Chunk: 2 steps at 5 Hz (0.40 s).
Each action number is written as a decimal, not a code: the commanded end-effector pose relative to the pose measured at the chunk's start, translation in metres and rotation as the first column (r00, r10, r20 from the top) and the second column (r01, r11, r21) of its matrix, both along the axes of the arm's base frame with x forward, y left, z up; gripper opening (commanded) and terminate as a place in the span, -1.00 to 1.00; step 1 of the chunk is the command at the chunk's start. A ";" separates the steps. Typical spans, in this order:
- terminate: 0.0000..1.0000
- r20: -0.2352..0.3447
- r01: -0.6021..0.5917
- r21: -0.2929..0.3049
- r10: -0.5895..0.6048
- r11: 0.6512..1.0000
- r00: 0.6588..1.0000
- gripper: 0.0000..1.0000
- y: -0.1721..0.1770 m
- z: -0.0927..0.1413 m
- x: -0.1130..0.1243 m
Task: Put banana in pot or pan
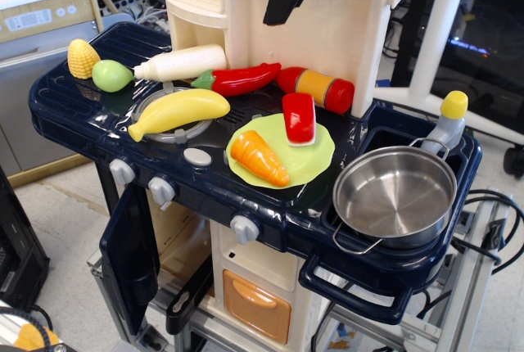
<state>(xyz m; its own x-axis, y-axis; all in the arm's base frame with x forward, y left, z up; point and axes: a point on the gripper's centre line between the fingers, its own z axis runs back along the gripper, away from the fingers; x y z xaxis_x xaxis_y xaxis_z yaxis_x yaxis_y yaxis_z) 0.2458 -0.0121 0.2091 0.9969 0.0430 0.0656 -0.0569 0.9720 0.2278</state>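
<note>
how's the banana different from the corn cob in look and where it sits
The banana is smooth, glossy, long and curved; the corn cob is bumpy, short and stubby. The banana lies flat across the round burner; the corn cob stands at the counter's far left corner beside a green pear. Both are yellow toy foods.

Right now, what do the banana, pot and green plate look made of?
Banana: looks like moulded plastic, glossy yellow, with a bright highlight along its top.
Pot: seems stainless steel, polished; its inside mirrors the room, and its loop handles are thin wire.
Green plate: probably plastic, flat lime colour with a dull sheen.
</note>
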 end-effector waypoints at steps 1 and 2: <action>-1.00 0.000 0.000 0.000 0.000 1.000 1.000 1.00 0.000 0.000 0.000; -1.00 0.027 0.125 0.015 -0.126 0.992 0.992 1.00 0.034 -0.017 0.022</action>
